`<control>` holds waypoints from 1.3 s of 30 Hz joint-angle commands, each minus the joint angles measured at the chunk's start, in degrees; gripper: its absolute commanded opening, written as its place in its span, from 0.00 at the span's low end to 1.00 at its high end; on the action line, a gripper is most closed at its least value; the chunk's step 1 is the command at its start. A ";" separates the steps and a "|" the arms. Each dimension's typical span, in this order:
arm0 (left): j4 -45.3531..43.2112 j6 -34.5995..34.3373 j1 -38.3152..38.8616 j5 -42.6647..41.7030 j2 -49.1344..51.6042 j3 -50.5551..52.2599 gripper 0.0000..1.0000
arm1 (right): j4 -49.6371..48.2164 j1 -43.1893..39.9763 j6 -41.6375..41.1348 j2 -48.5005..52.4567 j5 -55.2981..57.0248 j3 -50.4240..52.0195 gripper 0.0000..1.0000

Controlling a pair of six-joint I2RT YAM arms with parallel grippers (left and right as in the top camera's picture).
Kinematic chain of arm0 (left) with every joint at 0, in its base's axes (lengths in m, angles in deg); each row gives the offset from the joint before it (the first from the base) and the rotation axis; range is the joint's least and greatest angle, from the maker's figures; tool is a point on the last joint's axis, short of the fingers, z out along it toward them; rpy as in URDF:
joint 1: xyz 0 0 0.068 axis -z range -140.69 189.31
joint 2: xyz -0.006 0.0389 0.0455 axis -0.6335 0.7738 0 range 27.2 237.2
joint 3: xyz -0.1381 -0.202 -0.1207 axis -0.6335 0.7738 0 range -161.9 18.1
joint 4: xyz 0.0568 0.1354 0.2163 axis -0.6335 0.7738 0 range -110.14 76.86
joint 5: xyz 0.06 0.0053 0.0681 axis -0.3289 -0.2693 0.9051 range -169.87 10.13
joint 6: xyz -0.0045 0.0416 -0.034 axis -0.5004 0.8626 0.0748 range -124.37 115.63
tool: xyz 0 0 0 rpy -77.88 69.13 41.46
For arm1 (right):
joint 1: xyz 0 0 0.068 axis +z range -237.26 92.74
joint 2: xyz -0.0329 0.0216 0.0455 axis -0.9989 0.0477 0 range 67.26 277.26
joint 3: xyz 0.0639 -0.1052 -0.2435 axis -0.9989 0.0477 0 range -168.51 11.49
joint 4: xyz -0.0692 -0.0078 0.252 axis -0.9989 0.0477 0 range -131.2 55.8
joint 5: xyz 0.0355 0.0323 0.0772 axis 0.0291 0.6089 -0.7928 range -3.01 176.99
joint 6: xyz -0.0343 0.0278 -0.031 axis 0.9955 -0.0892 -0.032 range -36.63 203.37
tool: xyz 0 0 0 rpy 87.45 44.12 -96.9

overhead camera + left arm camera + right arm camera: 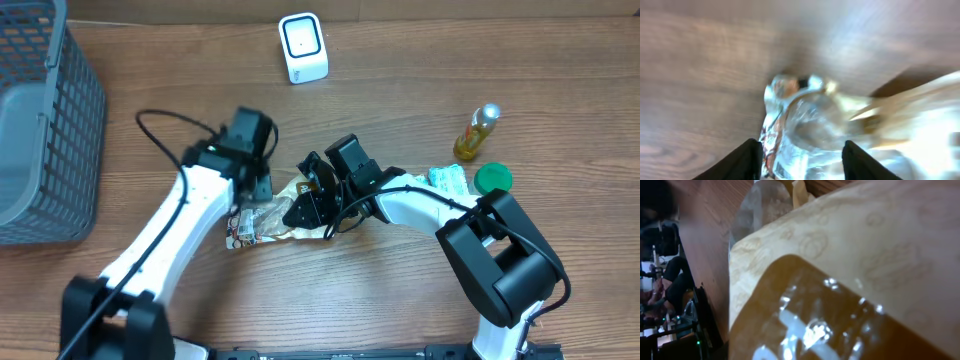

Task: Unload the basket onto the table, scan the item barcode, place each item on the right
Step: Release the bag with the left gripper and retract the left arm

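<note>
Roughly, the packet [258,224] lies lengthwise left to right; crumpled.

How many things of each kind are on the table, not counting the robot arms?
Basket: 1
Scanner: 1
Bottle: 1
Green lid: 1
Small packet: 1
Snack bag: 1
Total: 6

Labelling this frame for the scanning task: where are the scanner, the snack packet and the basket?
scanner [302,47], overhead view, centre of its white face.
snack packet [250,228], overhead view, its printed left end.
basket [75,130], overhead view, its grey mesh side wall.
</note>
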 commanded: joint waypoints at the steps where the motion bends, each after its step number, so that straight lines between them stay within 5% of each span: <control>1: 2.29 0.50 -2.29 -0.33 -3.96 -6.23 0.60 | -0.33 0.48 0.48 -0.44 -1.16 0.44 0.42; 8: 4.26 0.42 -10.10 -0.59 -5.49 -9.75 0.72 | -0.98 0.44 0.46 -0.44 -1.09 0.44 0.43; 18: 7.10 0.46 -16.52 -2.58 -2.69 -9.14 0.73 | -3.98 0.37 -8.72 -0.44 6.51 0.44 0.42; 25: 6.73 0.46 -16.59 -1.20 -0.07 -7.78 0.75 | -3.91 0.37 -9.03 -0.44 6.64 0.44 0.30; 31: 4.28 -0.70 -20.31 -1.62 -1.16 -8.33 0.83 | -3.72 0.37 -6.95 -0.44 6.40 0.44 0.30; 36: -1.11 2.08 -26.32 -10.25 -1.99 -8.50 0.89 | -3.72 -0.35 -5.81 -0.44 6.38 0.44 0.30; 39: -2.58 2.05 -28.92 -9.99 -1.90 -8.48 1.00 | -2.78 -1.31 -5.84 -0.44 6.36 0.44 0.28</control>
